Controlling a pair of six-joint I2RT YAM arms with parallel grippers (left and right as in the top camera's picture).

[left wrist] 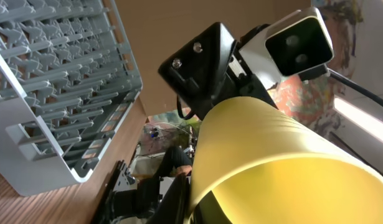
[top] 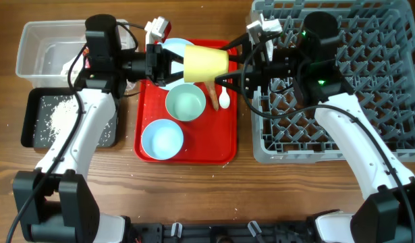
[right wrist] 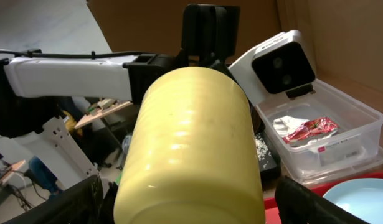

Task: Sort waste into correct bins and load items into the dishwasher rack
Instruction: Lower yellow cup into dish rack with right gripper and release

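Observation:
The yellow cup (top: 206, 62) hangs on its side above the red tray. My left gripper (top: 172, 64) is shut on its rim; a finger shows at the rim in the left wrist view (left wrist: 197, 205), where the cup (left wrist: 278, 162) fills the lower right of the frame. My right gripper (top: 231, 62) is open, its fingers on either side of the cup's base (right wrist: 191, 143) with gaps. The mint bowl (top: 185, 102), blue bowl (top: 161, 138), white spoon (top: 224, 99) and brown stick scrap (top: 213, 94) lie on the tray. The plate (top: 172, 48) is mostly hidden. The grey rack (top: 369, 81) is at right.
The clear tub (top: 45, 47) at far left holds the red-and-white wrapper (right wrist: 309, 129). The black tray (top: 38, 121) in front of it holds white rice. The red tray (top: 224, 148) lies between the bins and the rack. The rack also shows in the left wrist view (left wrist: 60, 81).

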